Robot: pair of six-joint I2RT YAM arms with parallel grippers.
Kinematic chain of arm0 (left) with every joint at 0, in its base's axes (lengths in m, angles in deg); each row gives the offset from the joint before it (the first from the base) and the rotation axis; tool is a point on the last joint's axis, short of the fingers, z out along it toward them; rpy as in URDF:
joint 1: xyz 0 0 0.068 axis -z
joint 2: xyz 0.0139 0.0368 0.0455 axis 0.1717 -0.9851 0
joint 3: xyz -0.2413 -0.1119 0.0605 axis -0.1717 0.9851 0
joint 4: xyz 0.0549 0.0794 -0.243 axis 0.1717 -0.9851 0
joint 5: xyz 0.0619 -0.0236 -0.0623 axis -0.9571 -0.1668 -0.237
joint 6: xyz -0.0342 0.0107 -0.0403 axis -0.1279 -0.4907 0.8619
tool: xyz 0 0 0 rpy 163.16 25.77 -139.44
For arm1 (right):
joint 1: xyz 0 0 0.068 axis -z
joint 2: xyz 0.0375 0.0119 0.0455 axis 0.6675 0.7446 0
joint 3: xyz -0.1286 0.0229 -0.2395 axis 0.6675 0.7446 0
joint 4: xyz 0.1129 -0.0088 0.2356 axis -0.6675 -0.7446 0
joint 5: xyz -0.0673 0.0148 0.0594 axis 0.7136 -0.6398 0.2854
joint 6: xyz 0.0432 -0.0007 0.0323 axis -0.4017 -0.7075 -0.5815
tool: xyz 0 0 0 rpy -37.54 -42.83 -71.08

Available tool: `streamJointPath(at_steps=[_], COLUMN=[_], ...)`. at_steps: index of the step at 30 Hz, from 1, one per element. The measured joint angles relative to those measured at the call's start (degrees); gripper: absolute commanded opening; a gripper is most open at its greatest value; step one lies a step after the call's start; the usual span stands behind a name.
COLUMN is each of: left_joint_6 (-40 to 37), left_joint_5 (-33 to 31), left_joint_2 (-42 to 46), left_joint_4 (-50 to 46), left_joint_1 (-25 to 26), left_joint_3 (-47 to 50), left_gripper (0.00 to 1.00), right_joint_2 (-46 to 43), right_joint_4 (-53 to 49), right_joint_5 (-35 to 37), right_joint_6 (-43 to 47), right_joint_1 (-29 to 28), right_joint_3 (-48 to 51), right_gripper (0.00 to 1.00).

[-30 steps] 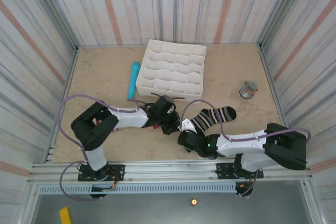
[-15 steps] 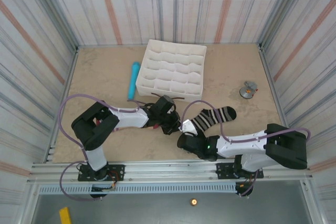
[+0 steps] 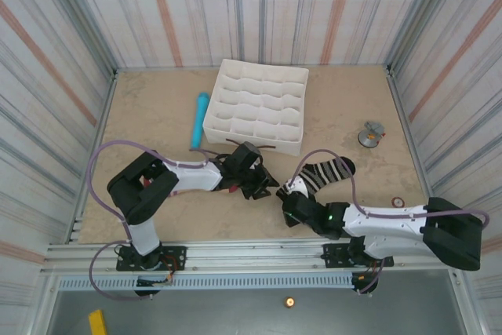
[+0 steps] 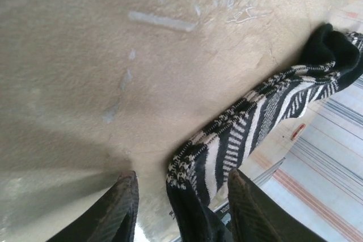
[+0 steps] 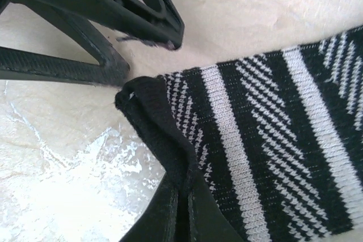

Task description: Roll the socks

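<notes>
A black sock with white stripes (image 3: pixel 325 172) lies on the table, toe to the right. My right gripper (image 3: pixel 289 198) is shut on its black cuff edge (image 5: pixel 153 123), the fingers pinched together on the fabric in the right wrist view (image 5: pixel 182 196). My left gripper (image 3: pixel 267 188) stands open just left of that cuff. In the left wrist view its fingers (image 4: pixel 122 202) straddle the cuff end (image 4: pixel 190 168) without pressing it, and the sock (image 4: pixel 283 97) runs away to the upper right.
A white divided organizer box (image 3: pixel 255 103) stands at the back centre. A light-blue cylinder (image 3: pixel 198 119) lies to its left. A small grey object (image 3: pixel 370 134) sits at the right, and a small ring (image 3: pixel 398 202) near the right arm. Striped walls enclose the table.
My left gripper has opened and let go of the sock. My right gripper has shut on the cuff and shifted right, drawing the sock slightly with it.
</notes>
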Motion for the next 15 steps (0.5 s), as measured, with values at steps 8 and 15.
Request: streamJointPath(at_steps=[8,15], left_joint_6=[-6.9,-14.4], left_joint_5=[-3.7,-9.3], left_joint_2=[5.2,11.5], left_joint_4=[-5.8,-6.5], left_joint_1=[0.0,2.0], left_joint_3=[-0.4,-0.2], left_gripper=[0.47,0.47], right_joint_2=[-6.3,-12.3], right_joint_4=[0.7,1.4], right_joint_5=[-11.4,-21.5], right_joint_6=[-5.0,-9.1], right_joint_1=[8.2,18.0], right_joint_3=[3.1,6.8], right_gripper=[0.0,0.0])
